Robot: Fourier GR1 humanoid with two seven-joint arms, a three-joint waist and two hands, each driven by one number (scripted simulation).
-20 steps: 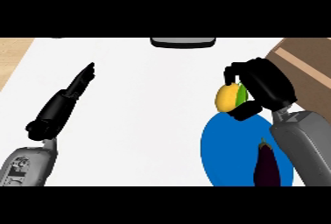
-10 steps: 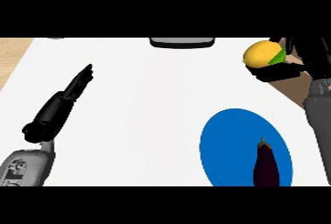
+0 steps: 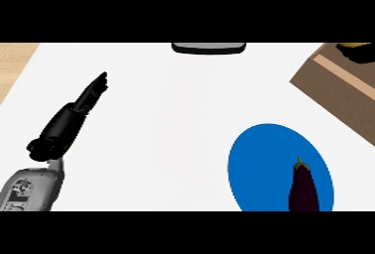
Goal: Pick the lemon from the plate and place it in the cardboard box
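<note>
Hovering over the far-right cardboard box [image 3: 341, 89], presumably for release: right hand [image 3: 360, 52] barely showing, fingers impossible to read, lemon [image 3: 350, 45] glimpsed there. Resting left: left hand [image 3: 77, 111], fingers straight.

White counter top [image 3: 168, 124] seen from steeply above, edged by pale wood [image 3: 15, 62] at the upper left.

The counter's flat white surface is evenly lit, and no hard shadows are cast across it. A strip of light wood grain is seen beyond its left edge, narrowing toward the bottom. A grey, black-rimmed fixture [image 3: 208, 47] is cut off at the far edge, near the top centre.
</note>
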